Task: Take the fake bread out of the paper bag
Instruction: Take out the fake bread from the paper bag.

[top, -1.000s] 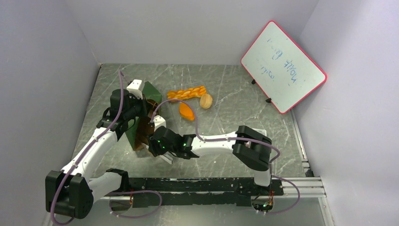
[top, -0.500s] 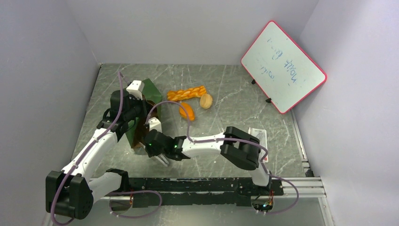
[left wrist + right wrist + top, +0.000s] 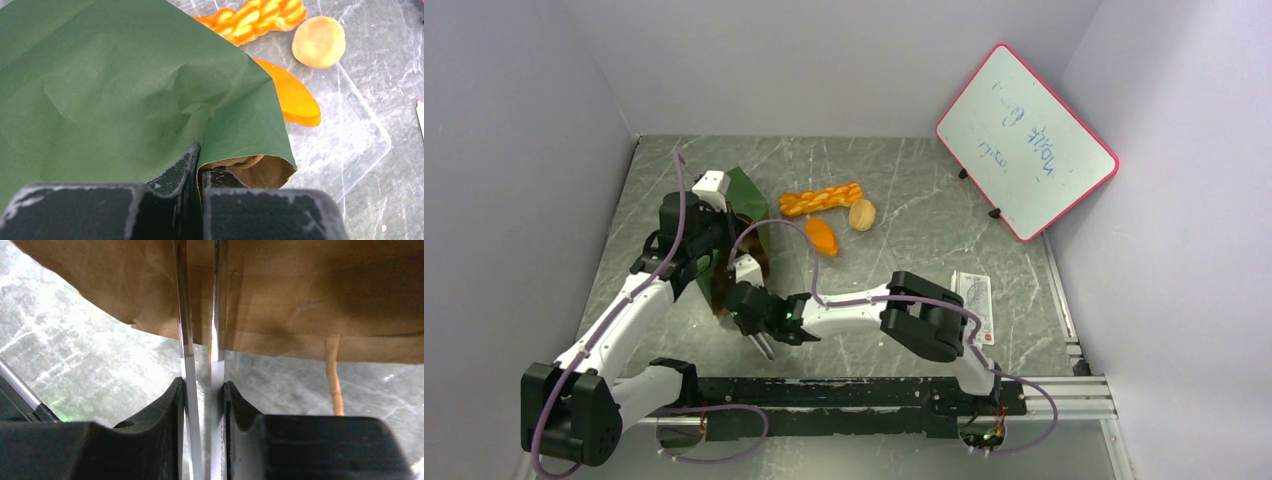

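The paper bag lies tilted, green outside and brown inside. My left gripper is shut on its rim, one finger inside and one outside. My right gripper is shut on metal tongs, whose two arms are squeezed near together and reach into the bag's mouth; their tips are hidden. In the top view the right gripper sits at the bag's near end. Fake bread lies outside: a braided loaf, a round bun and an orange roll. Any bread inside the bag is hidden.
A clear plastic tray lies under the roll and bun. A red-framed whiteboard leans at the back right. A small white packet lies beside the right arm. Walls close in on three sides.
My right arm has swung left, pushing the tongs into the bag's mouth, and its jaws have squeezed the tongs narrower. The left gripper keeps its hold on the bag.
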